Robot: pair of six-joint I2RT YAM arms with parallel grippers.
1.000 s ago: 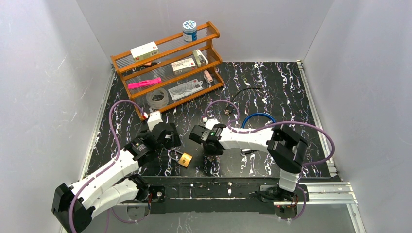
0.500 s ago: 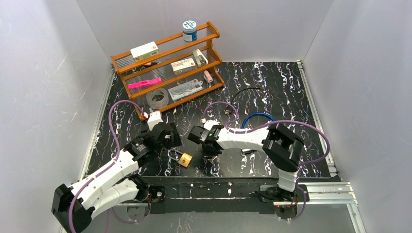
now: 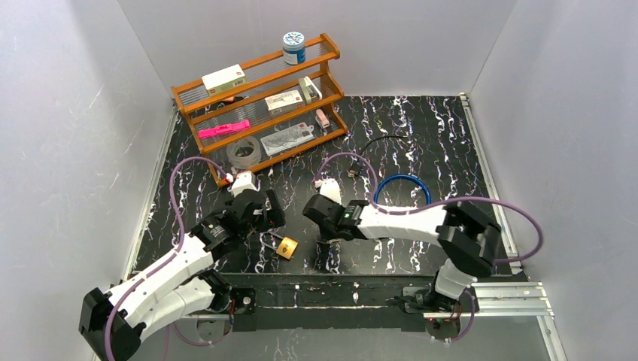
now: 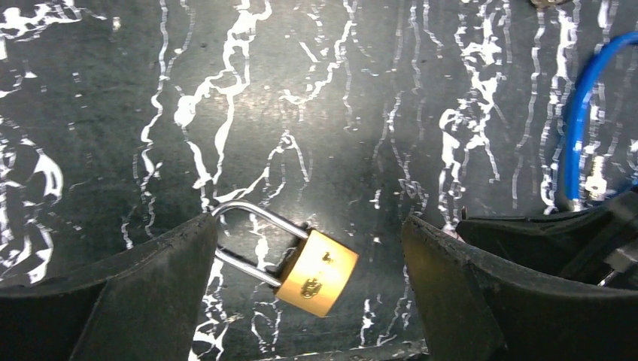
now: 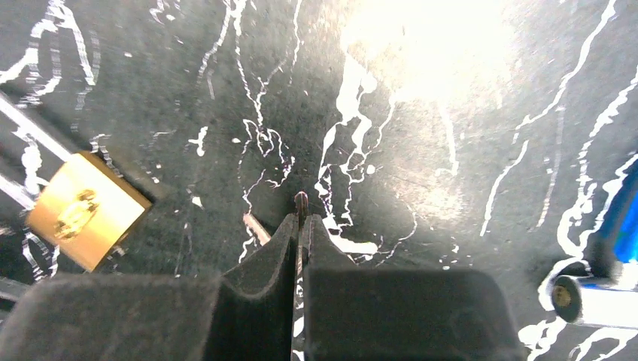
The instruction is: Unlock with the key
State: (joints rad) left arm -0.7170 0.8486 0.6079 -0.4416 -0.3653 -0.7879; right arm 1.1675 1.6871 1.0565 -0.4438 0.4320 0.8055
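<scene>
A brass padlock [image 3: 287, 247] with a steel shackle lies flat on the black marbled table near its front edge. My left gripper [image 4: 308, 229] stands open around the padlock [image 4: 316, 272]; the left finger [image 4: 150, 293] is at the shackle's bend, while the right finger [image 4: 481, 293] stays well clear of the body. My right gripper [image 5: 301, 218] is shut on the key [image 5: 301, 200], a thin metal piece held edgewise, with only its tip showing past the pads. It hovers just right of the padlock [image 5: 83, 210]. In the top view the right gripper [image 3: 329, 237] sits beside the left gripper [image 3: 265, 219].
A blue cable loop [image 3: 402, 188] lies right of the right gripper and shows at the wrist views' edges [image 4: 575, 128]. A wooden shelf rack [image 3: 259, 101] with small items stands at the back left, with a tape roll [image 3: 244, 154] on its lowest shelf. A black cable [image 3: 380, 141] lies mid-table.
My right gripper has closed onto the key and its arm's elbow has swung to the right. The left gripper has shifted slightly to the right, still open over the padlock.
</scene>
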